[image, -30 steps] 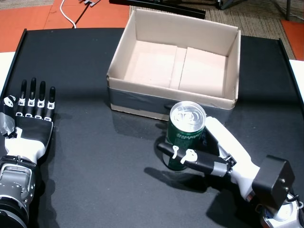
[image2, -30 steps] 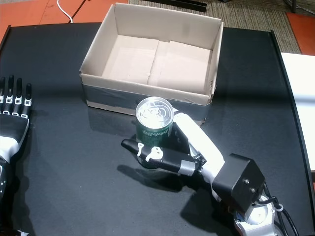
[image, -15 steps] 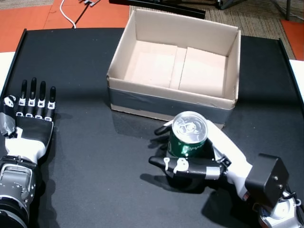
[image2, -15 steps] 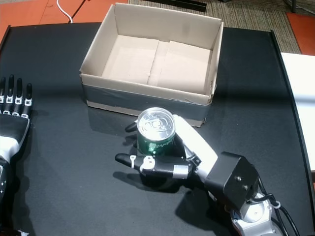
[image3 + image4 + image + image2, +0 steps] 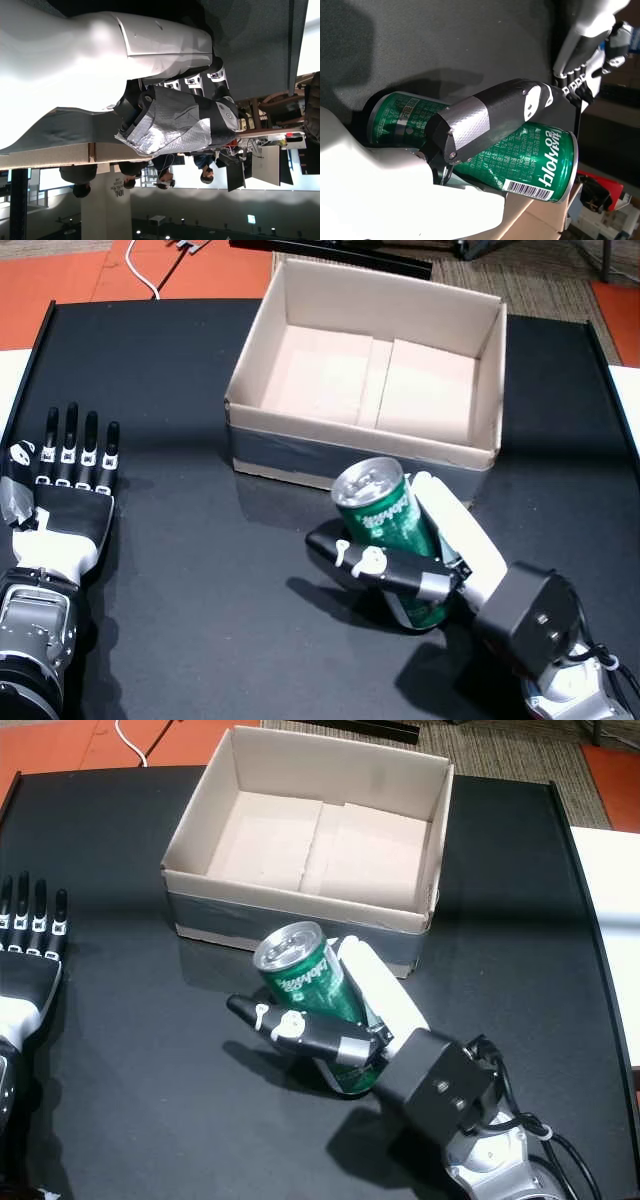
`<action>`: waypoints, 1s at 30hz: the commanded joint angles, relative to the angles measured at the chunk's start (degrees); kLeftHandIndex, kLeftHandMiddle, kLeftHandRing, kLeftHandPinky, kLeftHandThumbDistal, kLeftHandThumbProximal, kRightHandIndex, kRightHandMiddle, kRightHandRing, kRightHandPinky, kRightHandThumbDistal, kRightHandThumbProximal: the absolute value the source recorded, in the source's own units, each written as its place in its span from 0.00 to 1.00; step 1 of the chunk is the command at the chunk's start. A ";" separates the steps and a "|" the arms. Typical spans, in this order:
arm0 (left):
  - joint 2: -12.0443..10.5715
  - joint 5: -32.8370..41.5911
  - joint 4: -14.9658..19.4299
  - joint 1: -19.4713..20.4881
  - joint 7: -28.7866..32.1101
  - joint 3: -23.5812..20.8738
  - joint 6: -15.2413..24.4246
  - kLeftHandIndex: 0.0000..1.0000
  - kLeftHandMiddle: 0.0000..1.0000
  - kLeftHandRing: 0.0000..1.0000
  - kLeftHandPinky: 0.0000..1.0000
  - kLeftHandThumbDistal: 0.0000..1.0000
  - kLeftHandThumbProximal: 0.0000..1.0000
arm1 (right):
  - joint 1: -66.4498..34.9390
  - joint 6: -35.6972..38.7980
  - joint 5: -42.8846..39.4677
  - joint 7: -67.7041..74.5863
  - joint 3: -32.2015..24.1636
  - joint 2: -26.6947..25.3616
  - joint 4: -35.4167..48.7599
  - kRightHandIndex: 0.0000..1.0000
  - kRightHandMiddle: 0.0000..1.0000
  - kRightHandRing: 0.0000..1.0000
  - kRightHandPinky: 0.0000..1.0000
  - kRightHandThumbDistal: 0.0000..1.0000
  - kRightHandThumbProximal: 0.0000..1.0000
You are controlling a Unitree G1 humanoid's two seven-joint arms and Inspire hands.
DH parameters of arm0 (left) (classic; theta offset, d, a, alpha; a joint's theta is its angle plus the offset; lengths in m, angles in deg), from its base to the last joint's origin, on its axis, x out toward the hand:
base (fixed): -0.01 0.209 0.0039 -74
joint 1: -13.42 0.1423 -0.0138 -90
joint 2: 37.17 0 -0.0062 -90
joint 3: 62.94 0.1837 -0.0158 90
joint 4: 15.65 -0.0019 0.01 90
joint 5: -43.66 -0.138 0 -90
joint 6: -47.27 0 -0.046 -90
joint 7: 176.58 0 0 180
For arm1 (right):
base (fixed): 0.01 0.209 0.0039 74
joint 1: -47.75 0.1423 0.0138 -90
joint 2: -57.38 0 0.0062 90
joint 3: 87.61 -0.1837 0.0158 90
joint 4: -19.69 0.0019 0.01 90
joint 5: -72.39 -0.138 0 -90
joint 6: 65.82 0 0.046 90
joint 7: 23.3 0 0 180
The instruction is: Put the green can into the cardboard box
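My right hand (image 5: pixel 430 560) (image 5: pixel 345 1020) is shut on the green can (image 5: pixel 392 530) (image 5: pixel 312 992), which stands tilted with its silver top leaning left, just in front of the cardboard box (image 5: pixel 300 445) (image 5: pixel 230 910). The thumb crosses the can's front. In the right wrist view the green can (image 5: pixel 520 155) lies in the hand (image 5: pixel 470 140), its barcode showing. The box stands open and empty at the back middle of the black table. My left hand (image 5: pixel 65 490) (image 5: pixel 25 960) lies flat and open at the far left; in the left wrist view the hand (image 5: pixel 175 115) rests on the table.
The black table (image 5: pixel 200 570) (image 5: pixel 150 1070) has raised edges at left and right. Orange floor (image 5: pixel 90 270) and a white cable (image 5: pixel 145 275) lie beyond the back edge. Several people (image 5: pixel 165 172) stand in the room in the left wrist view.
The right hand has closed on the can and tipped it, its top now leaning left, and brought it slightly closer to the box's front wall. The left hand has stayed still.
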 commanded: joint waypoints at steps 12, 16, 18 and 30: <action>-0.61 -0.59 -1.03 1.55 -1.62 0.20 0.10 0.53 0.53 0.64 0.77 0.00 0.57 | 2.63 3.79 5.66 7.93 5.60 -1.81 0.63 0.00 0.00 0.00 0.14 0.12 0.65; -0.70 -0.94 -1.02 1.30 -2.13 0.51 0.38 0.53 0.54 0.65 0.78 0.00 0.58 | 3.87 5.99 8.23 11.28 7.83 -2.87 1.29 0.00 0.00 0.00 0.15 0.11 0.63; -0.76 -0.90 -1.05 1.36 -1.76 0.48 0.35 0.52 0.53 0.64 0.77 0.00 0.56 | 5.21 7.18 13.35 18.45 10.84 -4.41 2.82 0.00 0.00 0.02 0.11 0.19 0.62; -0.96 -0.45 -1.13 0.97 -2.57 -0.01 0.06 0.52 0.54 0.68 0.79 0.00 0.54 | 10.78 18.10 35.79 60.93 21.08 -10.67 14.29 0.00 0.04 0.11 0.16 0.15 0.44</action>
